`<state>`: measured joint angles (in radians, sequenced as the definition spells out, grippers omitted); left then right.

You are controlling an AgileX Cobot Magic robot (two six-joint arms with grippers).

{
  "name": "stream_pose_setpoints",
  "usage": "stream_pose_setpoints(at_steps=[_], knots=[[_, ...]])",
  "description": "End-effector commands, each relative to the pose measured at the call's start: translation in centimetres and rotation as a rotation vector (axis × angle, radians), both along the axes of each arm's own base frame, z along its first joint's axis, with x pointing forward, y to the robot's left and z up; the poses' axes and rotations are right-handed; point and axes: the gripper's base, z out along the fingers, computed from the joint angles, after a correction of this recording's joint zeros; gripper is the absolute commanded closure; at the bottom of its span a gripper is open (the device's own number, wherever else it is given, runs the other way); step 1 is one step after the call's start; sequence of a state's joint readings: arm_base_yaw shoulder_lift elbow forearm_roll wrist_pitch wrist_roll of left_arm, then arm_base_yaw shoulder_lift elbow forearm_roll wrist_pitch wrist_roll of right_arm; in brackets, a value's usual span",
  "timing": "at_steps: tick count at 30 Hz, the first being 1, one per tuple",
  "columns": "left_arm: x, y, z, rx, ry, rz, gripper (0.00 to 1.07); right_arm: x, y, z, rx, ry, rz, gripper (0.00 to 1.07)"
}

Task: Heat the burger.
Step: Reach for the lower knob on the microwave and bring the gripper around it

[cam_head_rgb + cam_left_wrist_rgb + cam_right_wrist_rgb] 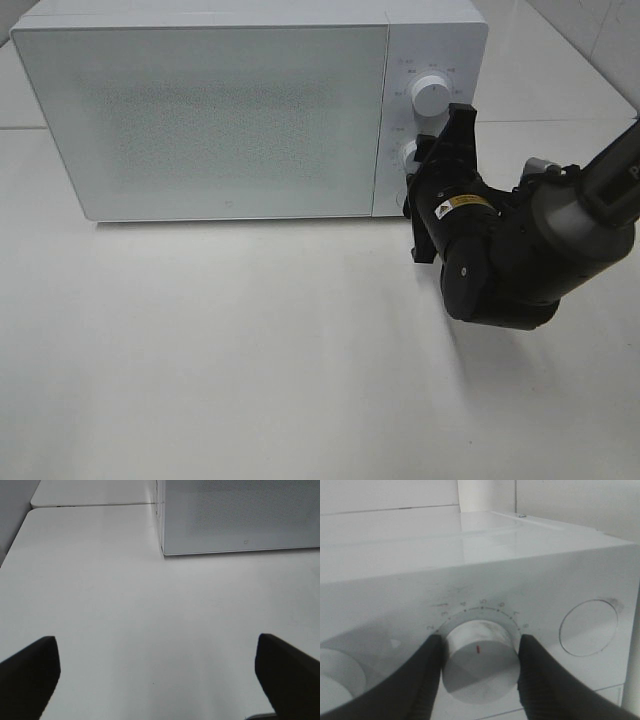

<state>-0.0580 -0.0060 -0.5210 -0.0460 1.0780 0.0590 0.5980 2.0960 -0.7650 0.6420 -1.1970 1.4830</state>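
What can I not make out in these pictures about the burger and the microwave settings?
1. The burger: it is in no view. The closed door of the microwave shows nothing behind it.
2. The lower knob: in the exterior high view the right arm mostly covers it.
3. The dial numbers: blurred in the right wrist view, too small in the exterior high view.

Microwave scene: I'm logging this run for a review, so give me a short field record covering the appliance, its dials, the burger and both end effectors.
microwave: white, door closed, standing on the table
burger: not visible in any view
upper dial: nothing touching it
lower dial: clamped between the right end effector's fingers
right end effector: shut on the lower dial
left end effector: open, holding nothing, over bare table
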Motion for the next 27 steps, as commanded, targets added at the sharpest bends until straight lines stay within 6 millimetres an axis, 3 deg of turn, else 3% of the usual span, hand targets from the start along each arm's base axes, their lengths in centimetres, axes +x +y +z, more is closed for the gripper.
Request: stream_pose_setpoints(at_steps=[1,19,27], knots=[[-0.2,-0.1,0.0,-0.01,-0.023,-0.001,0.09,0.6,2.2,2.4,0.095,-0.169,0.156,1.07],[-0.2,-0.1,0.0,-0.01,-0.023,-0.001,0.09,0.6,1.9,2.5,0.114,-0.182,0.12,1.07],[-0.2,-0.1,0.0,-0.01,-0.023,-0.001,0.09,0.7,1.1,3.0,0.007,-0.241,0.042,1.01]])
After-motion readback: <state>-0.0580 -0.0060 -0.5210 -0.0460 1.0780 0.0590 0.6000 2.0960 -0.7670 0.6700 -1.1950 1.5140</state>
